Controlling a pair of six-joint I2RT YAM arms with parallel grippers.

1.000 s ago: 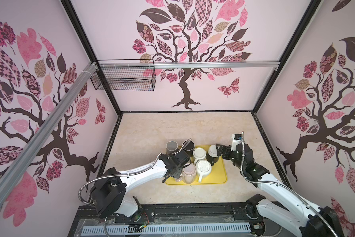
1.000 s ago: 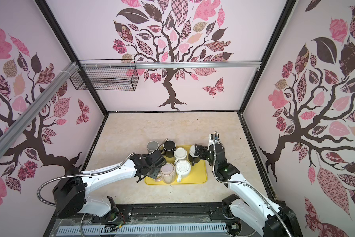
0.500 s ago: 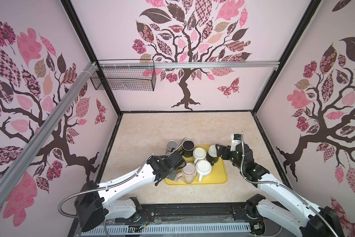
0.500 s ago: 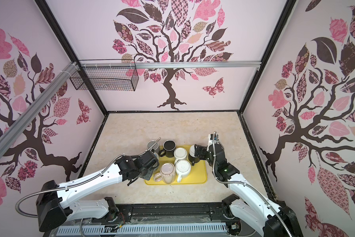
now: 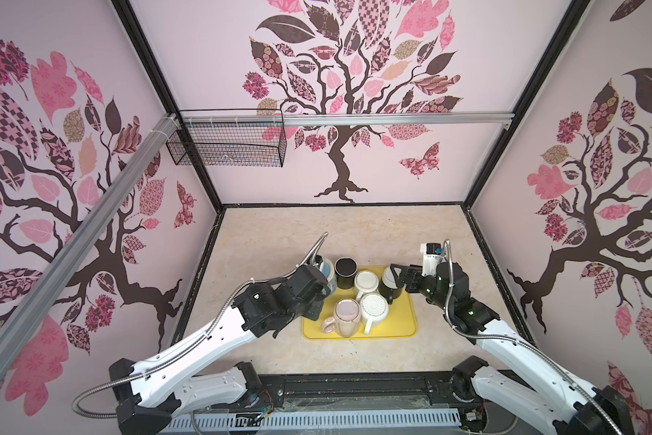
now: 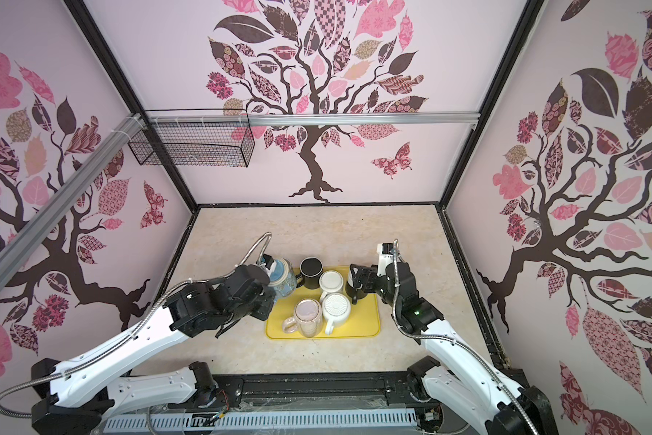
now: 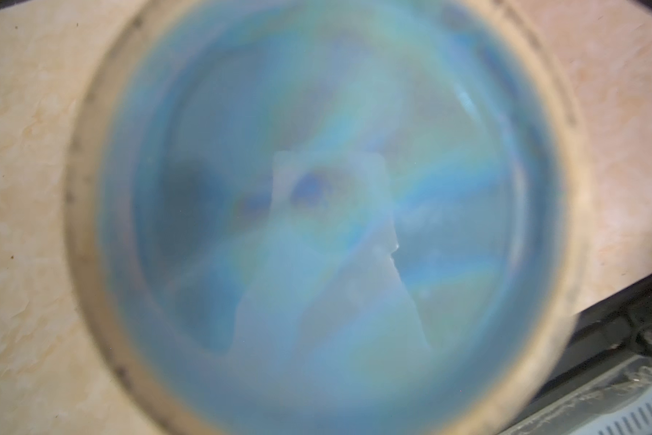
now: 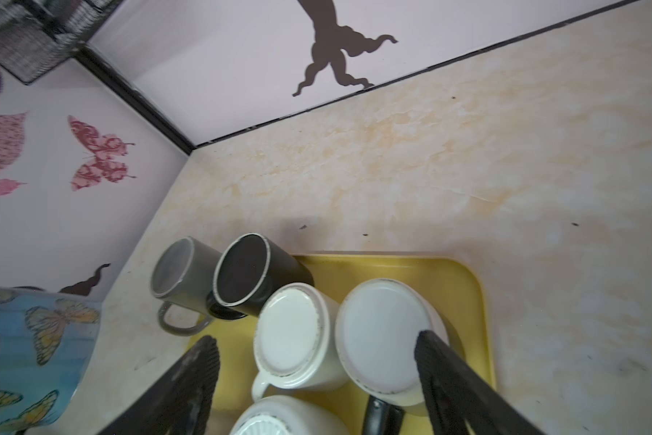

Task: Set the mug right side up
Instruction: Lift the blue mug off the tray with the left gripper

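progress is judged as short of the middle. the blue butterfly mug (image 6: 286, 281) is lifted into the air at the far left corner of the yellow tray (image 5: 394, 324). it is clamped by its handle in the left gripper (image 6: 272, 277). in the left wrist view the base is seen almost straight on, with the table (image 5: 279, 241) behind it, so the base is judged to be still turned upward. in both top views the mug looks tilted, not upright. what is left, by judgement: the turn is to be finished, the mug set down on its base, and the grip released.

the right gripper (image 8: 315, 339) is seen wide open above the right part of the tray, and nothing is held by it. whether one finger touches the dark mug (image 8: 383, 331) cannot be told.

the held mug is of glazed ceramic with a rounded body. yellow-brown butterflies are painted on the blue outside, the underside is glossy blue, and the foot is a dull sandy ring. on the tray the black mug (image 8: 243, 269), the white mug (image 8: 288, 331), the ribbed white mug (image 5: 373, 307) and the speckled pink mug (image 5: 345, 316) are stood base up. the grey mug (image 8: 173, 267) is stood base up too, just off the far left corner. the tray looks like smooth plastic with rounded corners and a low rim. a matte cream marble pattern is shown on the table.
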